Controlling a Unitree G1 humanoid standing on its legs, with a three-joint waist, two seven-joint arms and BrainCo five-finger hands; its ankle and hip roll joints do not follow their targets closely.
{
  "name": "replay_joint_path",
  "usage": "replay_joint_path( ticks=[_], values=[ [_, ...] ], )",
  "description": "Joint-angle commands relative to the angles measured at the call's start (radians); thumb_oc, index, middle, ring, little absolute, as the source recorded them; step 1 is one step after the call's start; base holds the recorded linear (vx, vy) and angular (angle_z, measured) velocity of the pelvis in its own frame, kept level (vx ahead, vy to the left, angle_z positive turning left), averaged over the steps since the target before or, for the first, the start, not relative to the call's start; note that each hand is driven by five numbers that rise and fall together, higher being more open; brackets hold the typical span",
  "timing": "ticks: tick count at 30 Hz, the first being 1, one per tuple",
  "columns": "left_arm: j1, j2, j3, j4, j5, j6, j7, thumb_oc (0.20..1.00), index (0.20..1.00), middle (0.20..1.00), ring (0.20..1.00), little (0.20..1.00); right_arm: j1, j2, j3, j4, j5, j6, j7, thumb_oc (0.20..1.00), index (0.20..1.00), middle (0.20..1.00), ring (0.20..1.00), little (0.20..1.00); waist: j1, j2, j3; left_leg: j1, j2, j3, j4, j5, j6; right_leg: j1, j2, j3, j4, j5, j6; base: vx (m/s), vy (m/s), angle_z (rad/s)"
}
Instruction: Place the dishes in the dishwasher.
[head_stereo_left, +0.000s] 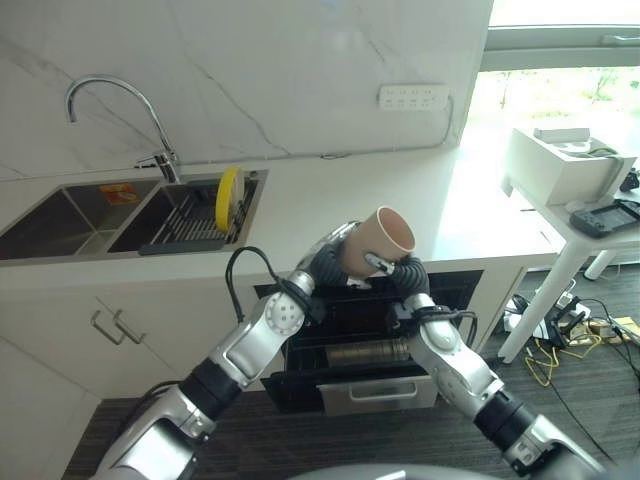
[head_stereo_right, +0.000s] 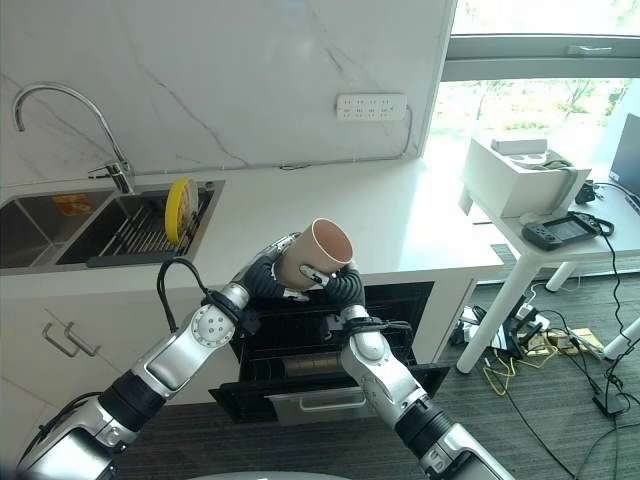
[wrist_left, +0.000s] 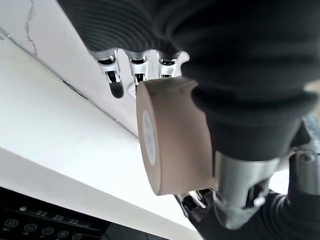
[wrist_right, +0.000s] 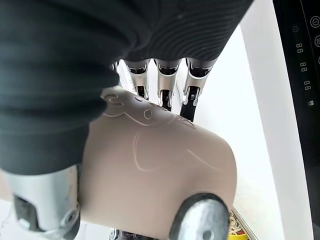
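The open dishwasher (head_stereo_left: 360, 350) sits nearest, under the counter (head_stereo_left: 330, 205). Above it, the left hand (head_stereo_left: 330, 262) is open and the right hand (head_stereo_left: 395, 272) curls round a beige cup (head_stereo_left: 378, 240), tilted with its mouth up and rightward. Farther left, a yellow plate (head_stereo_left: 229, 198) stands upright in the sink (head_stereo_left: 150, 215).

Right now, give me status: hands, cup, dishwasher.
Left hand open, right hand shut on cup, tilted, held above the counter edge. Dishwasher open below, rack out. Nothing in the way.
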Motion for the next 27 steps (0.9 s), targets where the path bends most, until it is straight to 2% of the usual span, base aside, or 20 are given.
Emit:
replay_joint_path(
  ticks=[1, 12, 16, 23, 27],
  values=[
    [-0.056, -0.015, -0.159, 0.043, 0.029, -0.048, 0.013, 1.000, 1.000, 1.000, 1.000, 1.000, -0.220, 0.091, -0.072, -0.120, -0.036, -0.154, 0.009, 0.200, 0.200, 0.200, 0.200, 0.200, 0.003, -0.029, 0.025, 0.068, 0.022, -0.007, 0.004, -0.123, -0.002, -0.029, -0.059, -0.029, 0.025, -0.022, 0.038, 0.00, 0.000, 0.00],
    [0.012, 0.005, -0.080, 0.073, 0.057, -0.090, 0.101, 1.000, 1.000, 1.000, 1.000, 1.000, -0.109, 0.078, -0.157, -0.074, -0.013, -0.239, -0.022, 0.200, 0.200, 0.200, 0.200, 0.200, 0.002, -0.027, 0.026, 0.067, 0.025, -0.005, 0.004, -0.122, -0.002, -0.028, -0.060, -0.038, 0.027, -0.019, 0.035, 0.00, 0.000, 0.00],
    [0.017, 0.007, -0.072, 0.080, 0.062, -0.094, 0.110, 1.000, 1.000, 1.000, 1.000, 1.000, -0.100, 0.080, -0.184, -0.051, -0.001, -0.269, 0.001, 0.200, 0.200, 0.200, 0.200, 0.200, 0.003, -0.026, 0.029, 0.067, 0.022, -0.011, 0.004, -0.125, -0.001, -0.026, -0.058, -0.038, 0.028, -0.021, 0.033, 0.00, -0.001, 0.01],
    [0.033, 0.011, -0.050, 0.075, 0.075, -0.100, 0.123, 1.000, 1.000, 1.000, 1.000, 1.000, -0.071, 0.076, -0.180, -0.066, 0.021, -0.259, 0.023, 0.200, 0.200, 0.200, 0.200, 0.200, 0.003, -0.028, 0.030, 0.068, 0.021, -0.011, 0.004, -0.125, 0.000, -0.027, -0.057, -0.038, 0.029, -0.022, 0.033, 0.00, -0.001, 0.01],
    [0.031, 0.008, -0.056, 0.093, 0.071, -0.093, 0.122, 1.000, 1.000, 1.000, 1.000, 1.000, -0.073, 0.082, -0.179, -0.063, 0.025, -0.290, 0.023, 0.200, 0.200, 0.200, 0.200, 0.200, 0.003, -0.027, 0.032, 0.067, 0.022, -0.010, 0.004, -0.123, -0.001, -0.029, -0.058, -0.040, 0.031, -0.022, 0.033, 0.00, 0.000, 0.00]
  ],
)
